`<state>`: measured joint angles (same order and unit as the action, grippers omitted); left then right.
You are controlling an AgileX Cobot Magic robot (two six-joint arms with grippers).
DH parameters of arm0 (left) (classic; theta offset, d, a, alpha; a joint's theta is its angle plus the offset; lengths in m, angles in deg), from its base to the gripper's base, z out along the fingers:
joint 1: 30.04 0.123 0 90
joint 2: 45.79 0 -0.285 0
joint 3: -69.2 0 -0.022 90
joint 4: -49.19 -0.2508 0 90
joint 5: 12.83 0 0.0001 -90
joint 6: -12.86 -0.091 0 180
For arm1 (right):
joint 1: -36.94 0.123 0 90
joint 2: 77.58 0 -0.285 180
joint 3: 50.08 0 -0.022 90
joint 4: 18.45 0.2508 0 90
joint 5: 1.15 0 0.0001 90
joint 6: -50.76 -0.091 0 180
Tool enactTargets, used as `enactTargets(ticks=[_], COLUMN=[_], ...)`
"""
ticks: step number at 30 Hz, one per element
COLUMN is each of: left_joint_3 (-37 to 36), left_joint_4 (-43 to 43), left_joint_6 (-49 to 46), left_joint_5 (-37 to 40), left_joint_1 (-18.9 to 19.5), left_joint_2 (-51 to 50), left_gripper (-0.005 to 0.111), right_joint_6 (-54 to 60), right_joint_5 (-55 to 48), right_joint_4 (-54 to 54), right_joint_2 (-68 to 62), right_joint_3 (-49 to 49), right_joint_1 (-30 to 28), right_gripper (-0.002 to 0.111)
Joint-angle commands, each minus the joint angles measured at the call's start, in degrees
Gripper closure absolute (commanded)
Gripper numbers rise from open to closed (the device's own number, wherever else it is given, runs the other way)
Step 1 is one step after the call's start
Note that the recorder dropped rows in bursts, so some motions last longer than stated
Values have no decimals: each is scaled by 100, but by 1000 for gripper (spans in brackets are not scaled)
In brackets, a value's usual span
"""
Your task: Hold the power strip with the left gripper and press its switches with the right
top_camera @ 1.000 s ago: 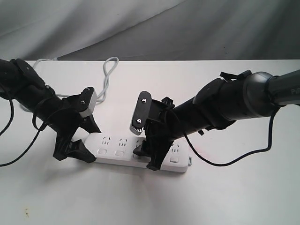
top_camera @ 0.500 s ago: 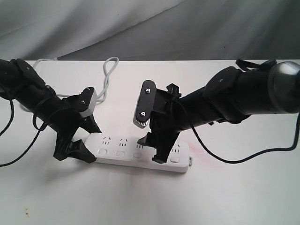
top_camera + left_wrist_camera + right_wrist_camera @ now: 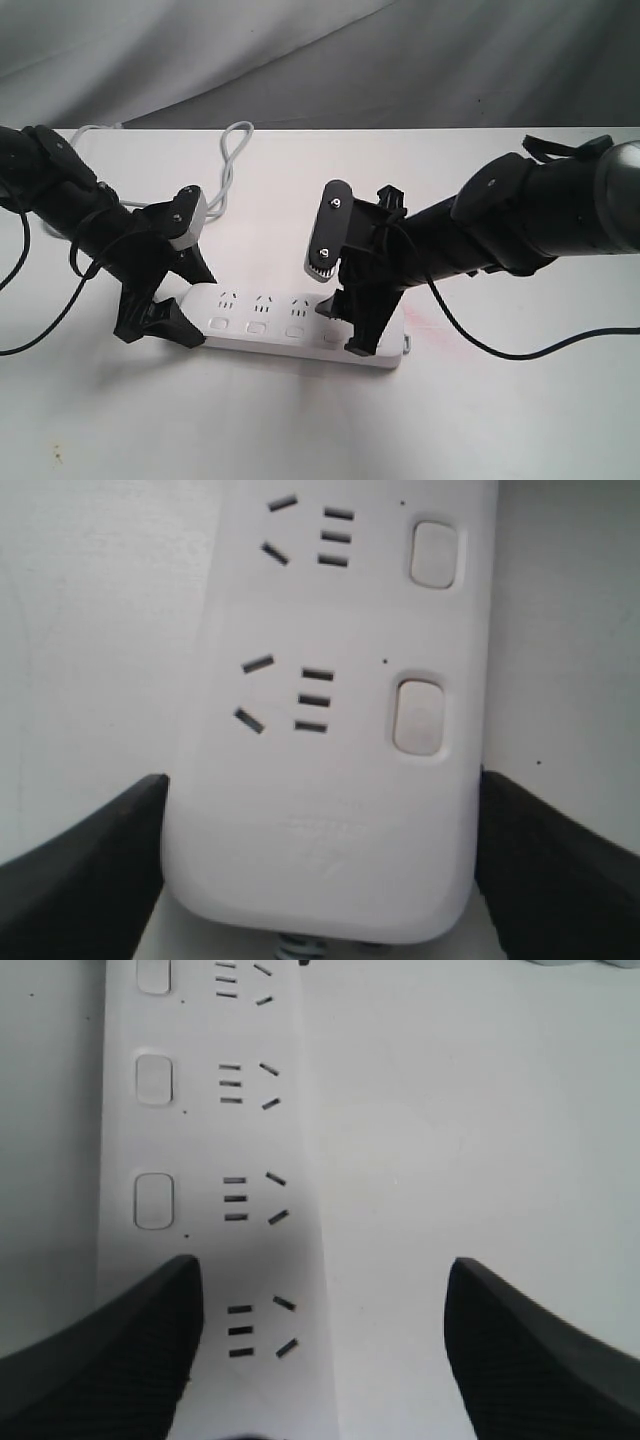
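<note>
I see a plain white tabletop (image 3: 520, 400), matte and mostly bare. It has a faint pinkish smudge (image 3: 432, 325) just right of the power strip (image 3: 285, 328) and a few tiny specks near the front left corner. Behind the far edge hangs a creased grey backdrop (image 3: 400, 60) that fills the rest of the room I can see.

The power strip lies flat near the middle of the tabletop, long side across my view. Its cord (image 3: 232, 160) loops away toward the back left.

My left hand (image 3: 200, 308) is clamped across the strip's left end. In the left wrist view its fingers (image 3: 85, 865) press against both long sides, just beyond the last of the switches (image 3: 418, 716).

My right hand (image 3: 350, 326) is spread wide over the strip's right part and holds nothing. In the right wrist view one of its fingers (image 3: 105, 1360) lies over the switch row and the other is above bare tabletop. I cannot tell whether that finger touches the strip.
</note>
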<state>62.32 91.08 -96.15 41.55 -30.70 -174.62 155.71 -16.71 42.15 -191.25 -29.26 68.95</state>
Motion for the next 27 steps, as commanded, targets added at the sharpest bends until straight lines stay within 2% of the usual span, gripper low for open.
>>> enactTargets(ticks=[1,27], left_joint_3=[-7,-7], left_joint_4=[-50,-50], left_joint_6=[34,33], left_joint_5=[86,86], left_joint_1=[-21,-21], left_joint_2=[-35,-35], left_gripper=[43,43], right_joint_6=[-7,-40], right_joint_5=[38,-164], right_joint_4=[-11,-10], right_joint_2=[12,-449], right_joint_3=[26,59], right_joint_1=[-23,-21], right_gripper=[45,45])
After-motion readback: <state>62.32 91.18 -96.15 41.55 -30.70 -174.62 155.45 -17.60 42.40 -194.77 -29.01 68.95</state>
